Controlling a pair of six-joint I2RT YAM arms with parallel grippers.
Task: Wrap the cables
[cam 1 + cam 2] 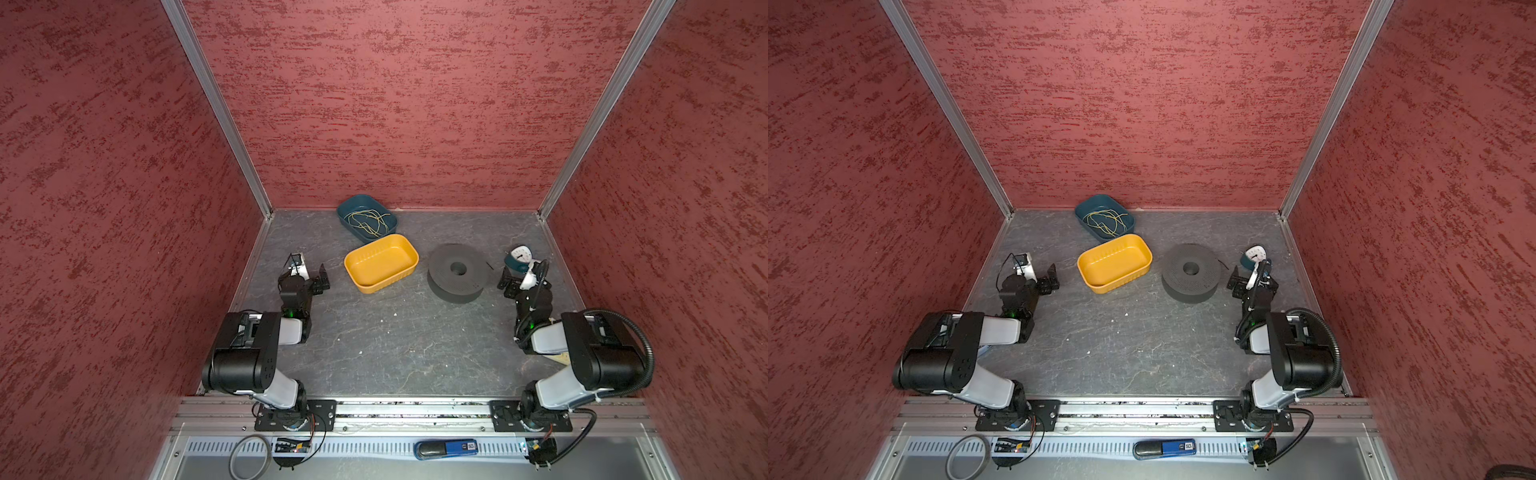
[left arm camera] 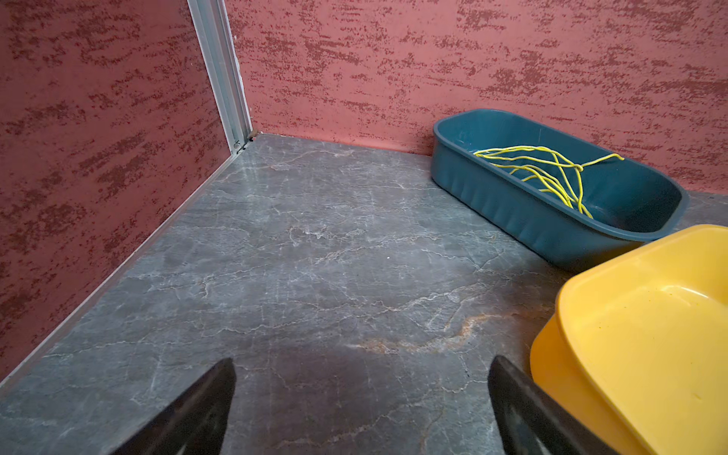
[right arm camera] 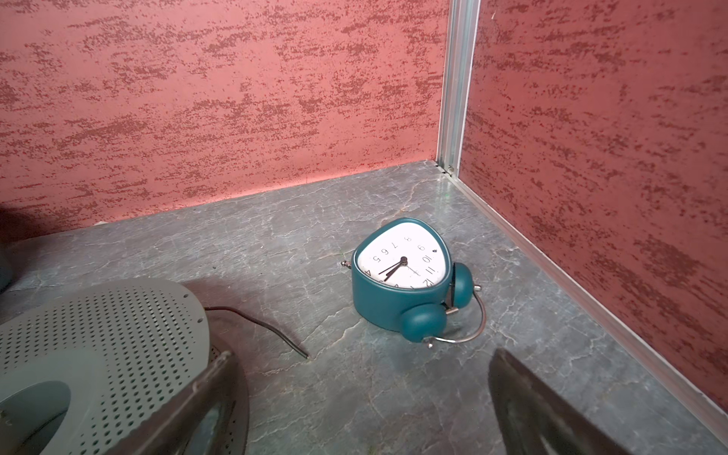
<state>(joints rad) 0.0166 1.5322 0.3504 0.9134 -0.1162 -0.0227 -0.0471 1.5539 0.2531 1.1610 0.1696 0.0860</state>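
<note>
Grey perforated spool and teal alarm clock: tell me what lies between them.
The loose end of the thin black cord; the right wrist view shows it best.

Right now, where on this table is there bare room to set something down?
Widest: the front middle of the table, on the robot's side of the yellow tray and spool. The back left corner beside the teal tray is also bare. It is crowded between the spool and the alarm clock, where the loose end of the black cord lies.

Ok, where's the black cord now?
In the right wrist view the black cord trails from the grey spool toward the teal alarm clock, on the table's right side.
</note>
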